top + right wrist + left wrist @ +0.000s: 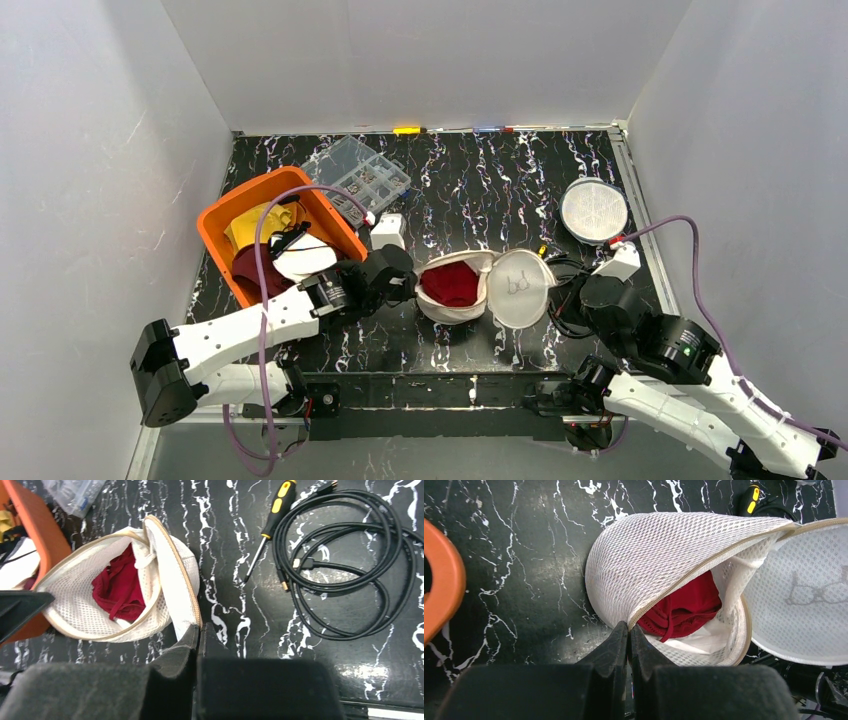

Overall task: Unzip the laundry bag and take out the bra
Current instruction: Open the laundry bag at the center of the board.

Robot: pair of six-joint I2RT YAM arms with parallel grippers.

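Observation:
The white mesh laundry bag point(485, 288) lies open at mid table, its round lid point(521, 287) flipped to the right. The red bra point(451, 283) lies inside it and also shows in the left wrist view point(686, 605) and the right wrist view point(117, 587). My left gripper point(629, 626) is shut on the bag's left zipper rim point(659, 597). My right gripper point(199, 627) is shut on the lid's edge point(172, 580) at the bag's right side.
An orange bin point(275, 235) with clothes stands left of the bag. A clear parts box point(358, 175) sits behind it. A round white disc point(594, 210) is at the back right. A screwdriver point(267, 527) and a coiled black cable point(340, 565) lie right of the bag.

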